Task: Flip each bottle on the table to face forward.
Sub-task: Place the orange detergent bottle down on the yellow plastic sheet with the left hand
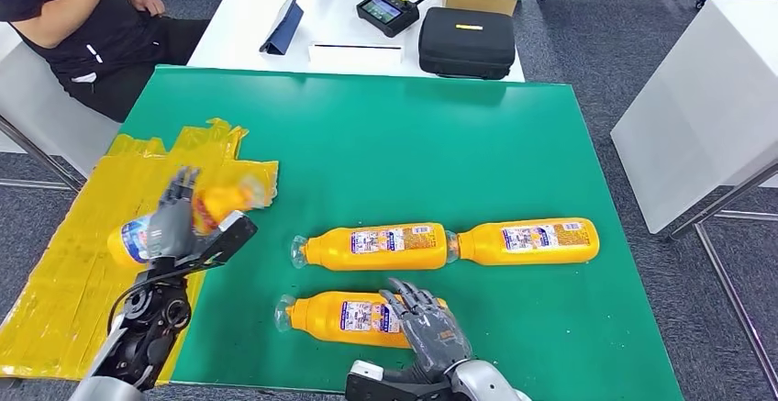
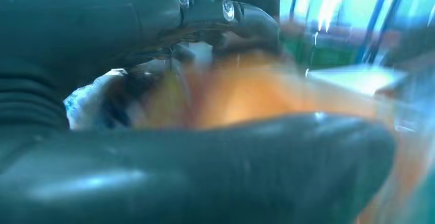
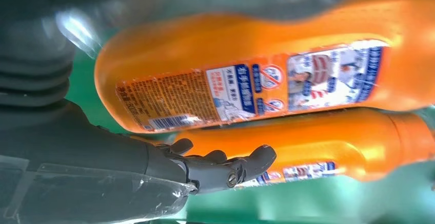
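Four orange plastic bottles, one lifted at left of frame.

Left hand (image 1: 174, 222) grasping blurred orange bottle (image 1: 209, 208) above yellow sheet (image 1: 64, 282); right hand (image 1: 429, 328) laid over nearest orange bottle (image 1: 344, 317), grasp unclear; two more orange bottles (image 1: 376, 247) (image 1: 527, 241) end to end mid-frame on green tabletop (image 1: 413, 144).

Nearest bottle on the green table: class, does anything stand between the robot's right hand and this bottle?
Nothing visible does. The right hand already rests on the nearest bottle, with its fingers lying over the bottle's base end. The other two bottles lie farther back.
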Controlling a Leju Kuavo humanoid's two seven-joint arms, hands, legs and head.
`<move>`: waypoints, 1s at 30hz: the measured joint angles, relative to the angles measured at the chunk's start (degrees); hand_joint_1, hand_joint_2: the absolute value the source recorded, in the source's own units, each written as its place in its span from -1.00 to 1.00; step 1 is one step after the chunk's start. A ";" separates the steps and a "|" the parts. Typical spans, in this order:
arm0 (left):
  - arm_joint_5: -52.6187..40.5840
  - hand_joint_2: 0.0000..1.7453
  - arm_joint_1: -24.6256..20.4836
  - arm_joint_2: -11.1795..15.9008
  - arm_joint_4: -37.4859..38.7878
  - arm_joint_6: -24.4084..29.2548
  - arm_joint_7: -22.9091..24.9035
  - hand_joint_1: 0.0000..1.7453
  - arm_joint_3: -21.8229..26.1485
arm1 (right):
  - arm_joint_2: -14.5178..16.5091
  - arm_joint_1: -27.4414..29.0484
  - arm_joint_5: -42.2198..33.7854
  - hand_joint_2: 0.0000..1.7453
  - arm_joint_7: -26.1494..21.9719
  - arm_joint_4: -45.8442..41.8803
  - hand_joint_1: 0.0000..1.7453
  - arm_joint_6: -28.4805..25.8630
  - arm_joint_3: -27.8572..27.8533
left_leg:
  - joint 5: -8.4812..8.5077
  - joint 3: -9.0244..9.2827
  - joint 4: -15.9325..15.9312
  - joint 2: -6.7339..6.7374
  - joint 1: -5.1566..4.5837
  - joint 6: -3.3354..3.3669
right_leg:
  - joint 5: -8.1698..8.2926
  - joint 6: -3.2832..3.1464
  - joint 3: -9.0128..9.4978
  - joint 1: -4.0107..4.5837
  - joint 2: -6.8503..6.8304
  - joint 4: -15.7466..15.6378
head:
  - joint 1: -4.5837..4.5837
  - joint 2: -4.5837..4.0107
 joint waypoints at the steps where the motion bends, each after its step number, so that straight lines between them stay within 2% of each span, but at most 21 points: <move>1: 0.02 -1.00 -0.17 -0.02 0.96 -0.13 0.06 -1.00 -0.27 | -0.14 -0.13 -0.13 -1.00 0.02 0.16 -1.00 0.12 0.00 | 0.00 -0.02 0.00 0.05 0.00 0.00 | 0.03 0.01 -0.06 0.00 0.04 0.00 | 0.02 0.00; 15: -0.71 -1.00 -3.56 0.08 10.10 -0.74 0.28 -1.00 -2.32 | -1.29 -1.74 -2.24 -1.00 -0.99 2.07 -1.00 0.87 0.13 | 0.00 -0.12 0.00 0.08 0.00 -0.02 | 0.03 0.04 -0.14 0.00 0.06 0.00 | 0.01 0.00; 19: 1.31 -1.00 -4.90 0.11 12.67 -0.04 -1.38 -1.00 -2.29 | -1.47 -2.74 -2.72 1.00 -1.39 3.03 -1.00 0.74 0.39 | 0.03 -0.04 -0.01 0.05 0.00 -0.03 | 0.04 0.04 -0.05 0.00 0.07 0.00 | -0.01 0.00; 24: 10.78 -1.00 -4.66 0.08 12.65 0.37 -8.42 -1.00 -0.59 | -1.50 -3.44 -2.33 1.00 -0.83 4.58 -1.00 0.71 0.90 | 0.05 0.00 -0.01 0.02 0.01 -0.04 | 0.05 0.05 -0.02 0.01 0.07 0.01 | 0.00 0.00; 30: 25.95 -1.00 -2.90 -0.03 7.27 -2.49 -14.25 -1.00 1.12 | -1.22 -7.04 3.34 1.00 1.67 11.11 -1.00 3.91 3.67 | 0.05 0.11 -0.01 0.12 0.02 -0.04 | 0.04 0.04 -0.08 0.01 0.12 -0.01 | 0.01 0.00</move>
